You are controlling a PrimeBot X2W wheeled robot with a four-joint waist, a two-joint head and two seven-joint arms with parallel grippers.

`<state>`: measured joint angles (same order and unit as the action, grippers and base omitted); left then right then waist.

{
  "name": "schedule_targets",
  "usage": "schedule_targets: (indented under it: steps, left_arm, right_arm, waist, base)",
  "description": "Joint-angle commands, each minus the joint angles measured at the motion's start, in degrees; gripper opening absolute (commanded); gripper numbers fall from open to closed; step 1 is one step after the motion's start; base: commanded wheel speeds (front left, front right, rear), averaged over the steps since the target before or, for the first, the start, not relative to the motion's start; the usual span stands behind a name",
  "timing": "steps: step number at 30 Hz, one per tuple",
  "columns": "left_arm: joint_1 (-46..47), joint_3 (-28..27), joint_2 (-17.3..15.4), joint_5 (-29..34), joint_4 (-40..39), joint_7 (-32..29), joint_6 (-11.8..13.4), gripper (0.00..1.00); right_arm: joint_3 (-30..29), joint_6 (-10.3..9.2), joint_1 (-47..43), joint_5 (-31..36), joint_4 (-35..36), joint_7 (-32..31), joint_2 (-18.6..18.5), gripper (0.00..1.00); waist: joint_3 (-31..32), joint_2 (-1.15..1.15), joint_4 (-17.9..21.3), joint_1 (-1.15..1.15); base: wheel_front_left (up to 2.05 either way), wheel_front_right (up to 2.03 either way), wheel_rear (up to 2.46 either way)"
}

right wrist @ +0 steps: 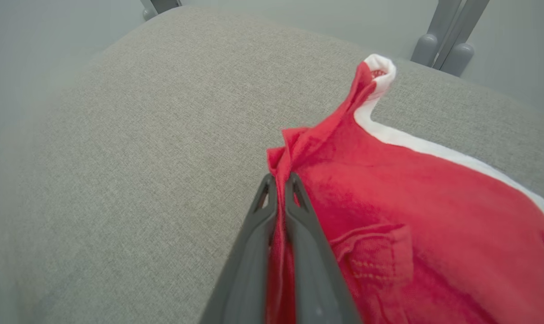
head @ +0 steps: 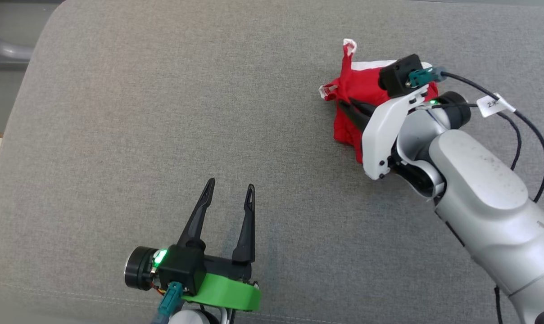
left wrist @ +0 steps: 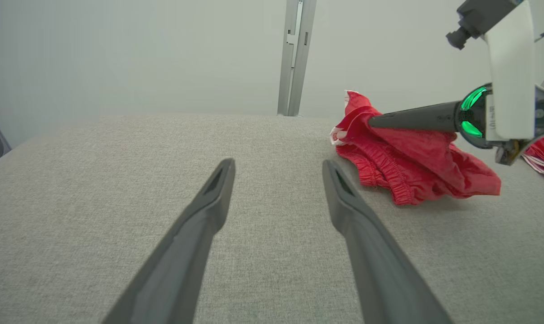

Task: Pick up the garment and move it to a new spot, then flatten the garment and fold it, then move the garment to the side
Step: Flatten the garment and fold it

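The garment (head: 360, 92) is a crumpled red piece with white trim, at the right of the grey padded surface; it also shows as a red heap (left wrist: 411, 157) in the left wrist view and fills the right side of the right wrist view (right wrist: 411, 211). My right gripper (head: 344, 105) is shut on a fold of the garment, its fingers (right wrist: 299, 225) pinching red cloth between them. One pinched edge is lifted while the bulk rests on the surface. My left gripper (head: 229, 191) stands open at the lower middle, well left of the garment, with nothing between its fingers (left wrist: 200, 225).
The grey fabric surface (head: 164, 112) spreads wide to the left and front. Its rounded edge runs along the far left. A metal post (left wrist: 296, 54) stands behind the surface. Black cables (head: 524, 121) trail from my right wrist.
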<state>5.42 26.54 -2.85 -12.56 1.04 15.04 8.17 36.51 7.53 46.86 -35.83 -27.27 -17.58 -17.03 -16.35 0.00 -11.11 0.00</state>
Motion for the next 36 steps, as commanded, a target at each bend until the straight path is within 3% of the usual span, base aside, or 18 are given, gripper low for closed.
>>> schedule_targets:
  steps: [1, 2, 8, 14, 20, 28, 36]
  left_arm:
    - [0.87, 0.05, -0.10, -0.12, 0.17, 0.16, 0.28, 1.00]
    - [0.87, 0.06, -0.10, -0.07, 0.23, 0.16, 0.27, 1.00]
    - [-0.02, -0.70, -0.10, 0.23, 0.33, 0.16, 0.04, 1.00]
    - [-1.26, -1.82, -0.11, 1.00, -0.15, 0.16, -0.07, 1.00]
    - [-2.73, -3.56, -0.10, 2.15, -0.53, 0.16, -0.49, 1.00]
    - [-4.80, -6.20, -0.13, 3.43, -2.45, 0.16, -0.76, 1.00]
    - [-7.75, -9.54, -0.12, 4.62, -4.53, 0.16, -1.56, 1.00]
  right_arm:
    - [-0.59, -0.07, -1.01, 0.04, 0.10, 0.76, 0.62, 0.46]
    - [-0.84, -0.06, -1.49, -0.81, 0.53, 0.95, 1.31, 1.00]
    - [-3.70, -0.06, -4.02, -4.22, 6.51, 5.93, -0.12, 1.00]
    - [-9.00, -0.05, -9.14, 0.03, 10.21, 14.91, -5.13, 1.00]
    - [-12.22, -0.02, -16.93, 3.45, 8.59, 24.79, -7.98, 1.00]
    - [-15.60, -0.04, -26.28, 7.74, 6.59, 32.56, -5.93, 1.00]
    - [-24.76, -0.04, -36.17, 16.52, 16.38, 32.73, 1.40, 1.00]
  waist:
    - [0.03, 0.00, -0.09, 0.00]
    - [0.09, 0.00, -0.13, 0.00]
    - [1.01, 0.00, 0.93, 0.00]
    - [3.04, 0.00, 3.56, 0.00]
    - [5.05, 0.00, 6.97, 0.00]
    - [7.82, 0.00, 10.50, 0.00]
    - [10.15, 0.00, 13.19, 0.00]
  base:
    - [0.00, 0.00, 0.00]
    - [0.00, 0.00, 0.00]
    - [0.00, 0.00, 0.00]
    - [0.00, 0.00, 0.00]
    - [0.00, 0.00, 0.00]
    - [0.00, 0.00, 0.00]
    - [0.00, 0.00, 0.00]
